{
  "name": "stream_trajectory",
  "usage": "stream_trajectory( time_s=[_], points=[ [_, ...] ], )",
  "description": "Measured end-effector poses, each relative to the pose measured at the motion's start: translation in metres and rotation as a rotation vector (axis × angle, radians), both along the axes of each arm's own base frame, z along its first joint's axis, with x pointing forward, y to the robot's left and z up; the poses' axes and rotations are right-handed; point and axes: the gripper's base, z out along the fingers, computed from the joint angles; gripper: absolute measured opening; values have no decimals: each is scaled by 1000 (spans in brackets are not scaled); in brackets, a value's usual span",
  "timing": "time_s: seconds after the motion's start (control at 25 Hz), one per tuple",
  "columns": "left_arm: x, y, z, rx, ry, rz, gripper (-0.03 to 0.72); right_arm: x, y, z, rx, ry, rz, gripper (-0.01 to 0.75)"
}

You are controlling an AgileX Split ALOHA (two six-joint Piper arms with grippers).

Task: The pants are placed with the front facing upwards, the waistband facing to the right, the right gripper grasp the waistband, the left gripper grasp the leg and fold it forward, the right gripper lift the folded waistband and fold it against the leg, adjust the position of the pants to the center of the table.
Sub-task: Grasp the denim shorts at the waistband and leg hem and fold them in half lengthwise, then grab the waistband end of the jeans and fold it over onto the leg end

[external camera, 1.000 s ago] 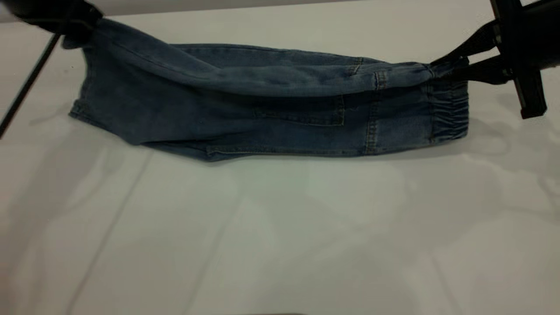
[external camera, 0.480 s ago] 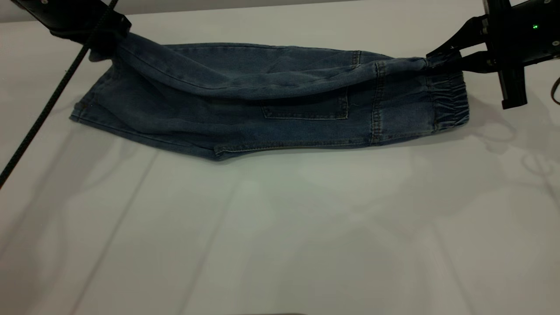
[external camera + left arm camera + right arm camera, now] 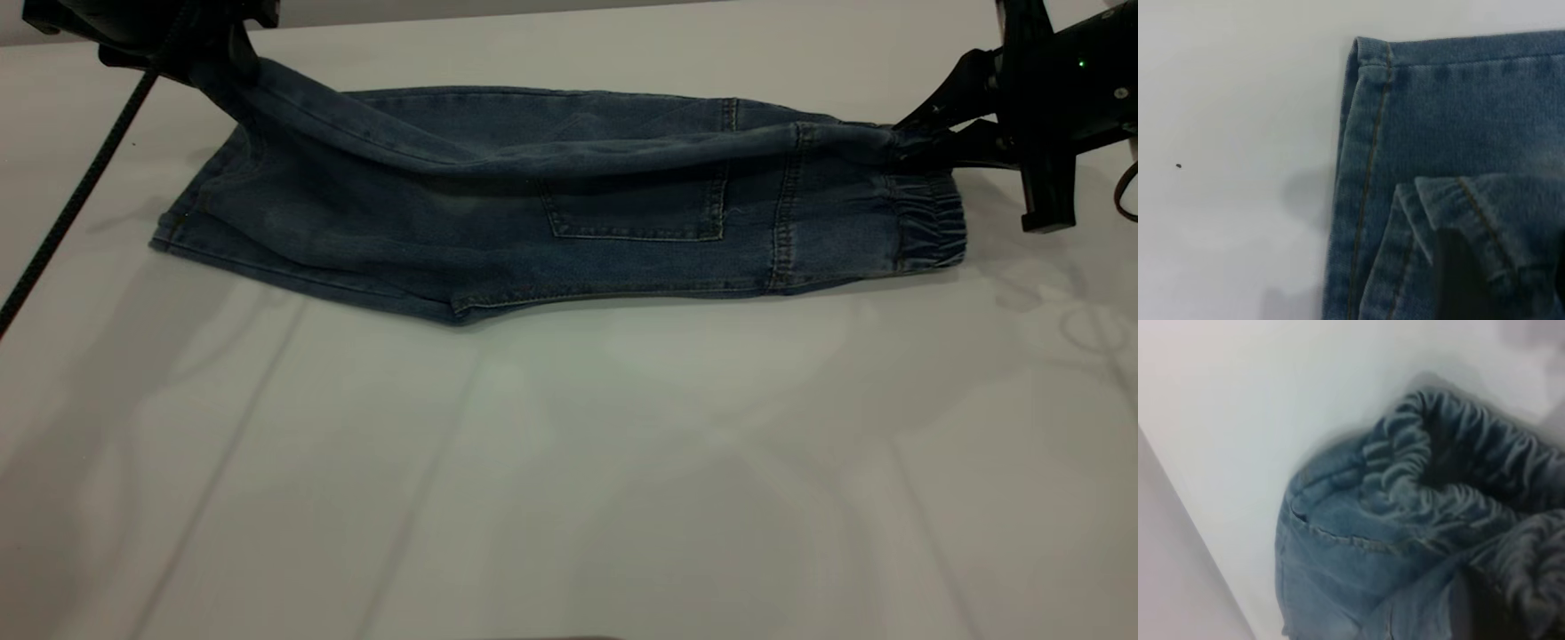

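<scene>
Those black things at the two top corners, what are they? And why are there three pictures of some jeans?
They are the hands of two robot arms. The big picture is taken from a camera that faces the arms. In it the left hand is opening to let go of the leg end of the pants, and the right hand pinches the waistband. Both have lowered one edge, while the rest of the denim lies on the white table. The two smaller pictures come from cameras on the robot's wrists, so they see the cloth up close: one shows the leg hem, the other the ruffled waistband. The robot is folding the pants.
</scene>
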Motion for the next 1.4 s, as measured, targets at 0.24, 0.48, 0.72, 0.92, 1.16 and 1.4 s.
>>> stream_trajectory(
  time_s=[0.24, 0.48, 0.72, 0.92, 1.16, 1.4],
  points=[
    [0, 0, 0, -62, 8, 66, 400, 16, -2, 11, -67, -106, 64, 355],
    [0, 0, 0, -140, 18, 150, 409, 19, 3, 17, -54, -187, 148, 522],
    [-1, 0, 4, -93, 19, 102, 457, 14, 17, 28, 7, -345, 371, 538],
    [-4, 1, 21, -42, -16, 43, 476, -1, 25, 28, 21, -364, 613, 538],
    [-5, 1, 22, -36, -4, 39, 477, -19, 16, 9, -160, -209, 847, 538],
    [-6, -4, 22, -35, 3, 28, 477, -25, 10, 0, -290, -158, 961, 559]
  ],
)
